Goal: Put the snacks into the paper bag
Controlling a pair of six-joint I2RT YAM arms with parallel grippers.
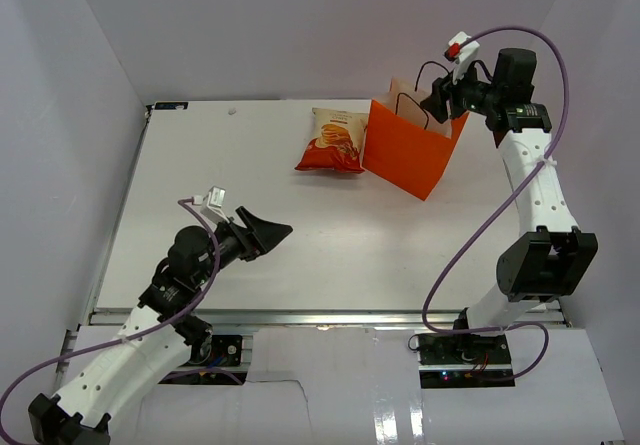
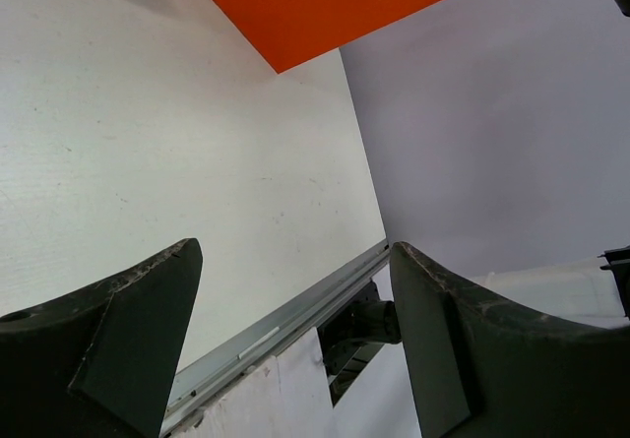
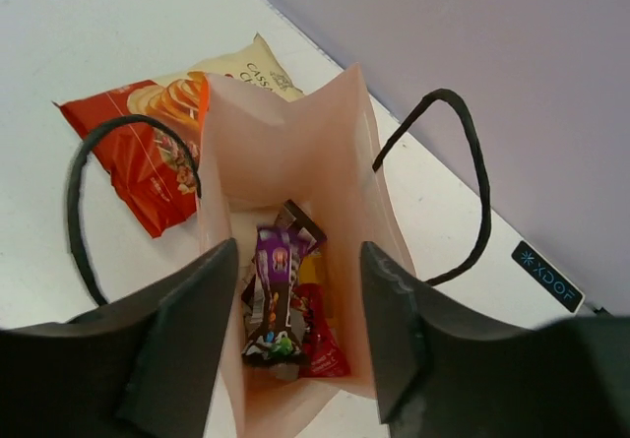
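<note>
Found the right gripper (image 3: 297,261) wide-jawed and empty just above the open paper bag (image 3: 285,153), with a dark purple packet (image 3: 276,281) and a red packet (image 3: 320,344) on its floor. Found that bag upright at the far right of the table (image 1: 250,195), the chip bag (image 1: 333,140) lying flat just beside its left side. Found the left gripper (image 1: 270,233) likewise wide and empty over the near left, well apart from both.

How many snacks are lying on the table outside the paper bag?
1: the chip bag lies on the table beside the paper bag. Smaller ones might be hidden behind the bag.
</note>
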